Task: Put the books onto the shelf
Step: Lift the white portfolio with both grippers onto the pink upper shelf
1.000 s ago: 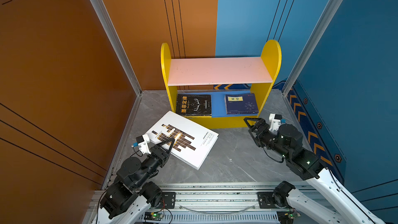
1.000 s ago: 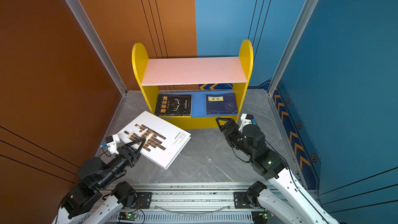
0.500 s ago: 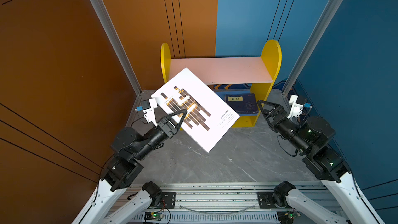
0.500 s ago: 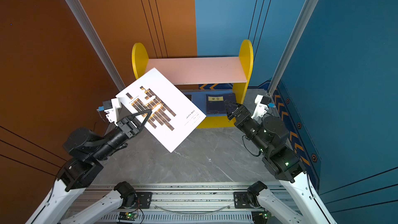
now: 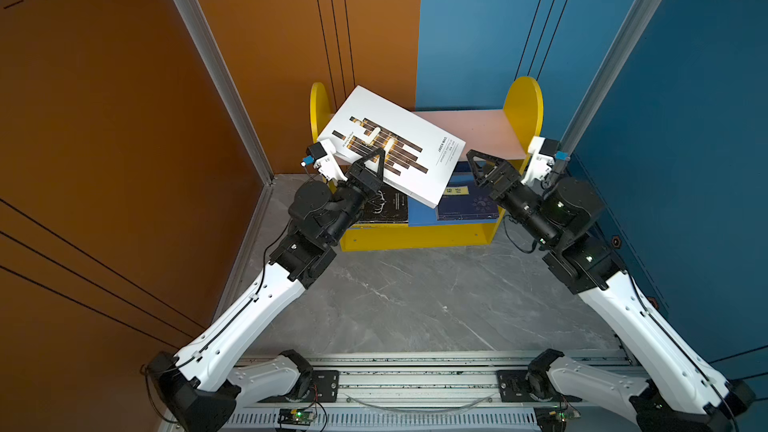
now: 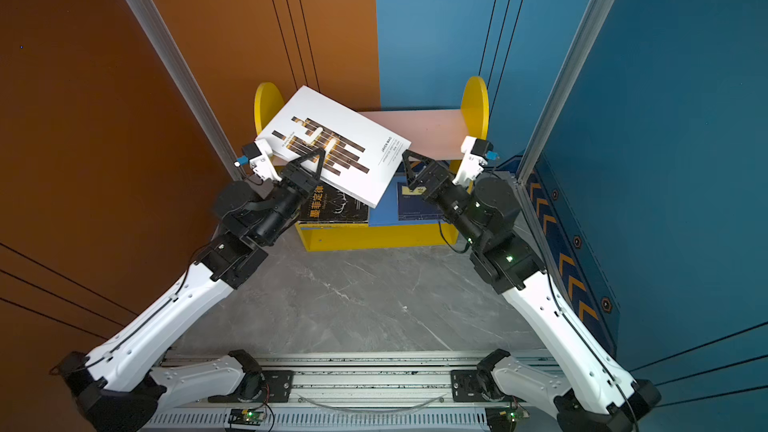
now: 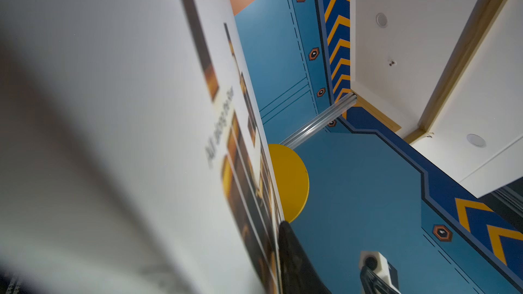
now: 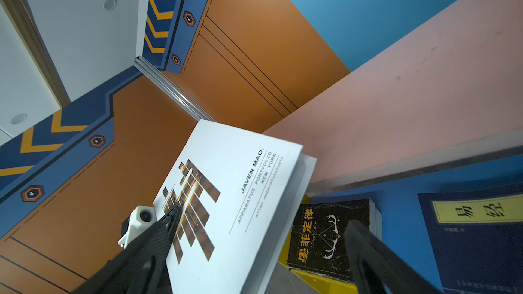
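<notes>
White book tilted (brown-bar cover) over shelf pink board; black book, navy book flat on blue board.

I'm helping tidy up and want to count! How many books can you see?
3. A white book in the left gripper, tilted, near the pink board; a black book and a navy book lying on the blue lower board. More may hide beneath them.
</notes>
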